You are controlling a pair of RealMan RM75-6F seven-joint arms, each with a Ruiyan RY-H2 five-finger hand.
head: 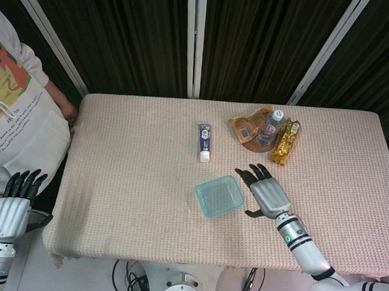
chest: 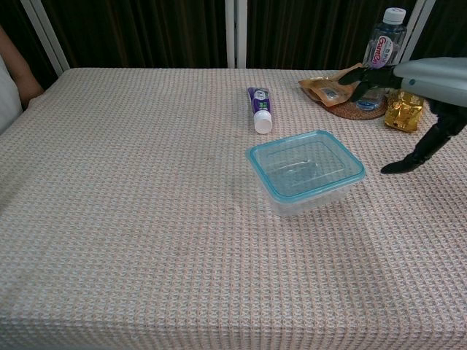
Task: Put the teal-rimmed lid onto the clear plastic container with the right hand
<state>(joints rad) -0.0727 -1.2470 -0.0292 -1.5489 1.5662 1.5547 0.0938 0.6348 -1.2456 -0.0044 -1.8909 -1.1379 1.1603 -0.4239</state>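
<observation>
The teal-rimmed lid [chest: 305, 162] sits on top of the clear plastic container [chest: 310, 196], near the table's middle; in the head view the lid [head: 218, 195] covers it fully. My right hand [head: 268, 190] hovers open just to the right of the container, fingers spread, touching nothing; in the chest view the right hand [chest: 419, 84] is raised at the right edge. My left hand [head: 15, 204] hangs open off the table's left front corner, empty.
A purple toothpaste tube [head: 204, 142] lies behind the container. At the back right stand a water bottle [head: 271, 125], a brown snack packet [head: 247, 127] and a gold packet [head: 285, 142]. A person in a white shirt [head: 16, 120] stands at the table's left edge.
</observation>
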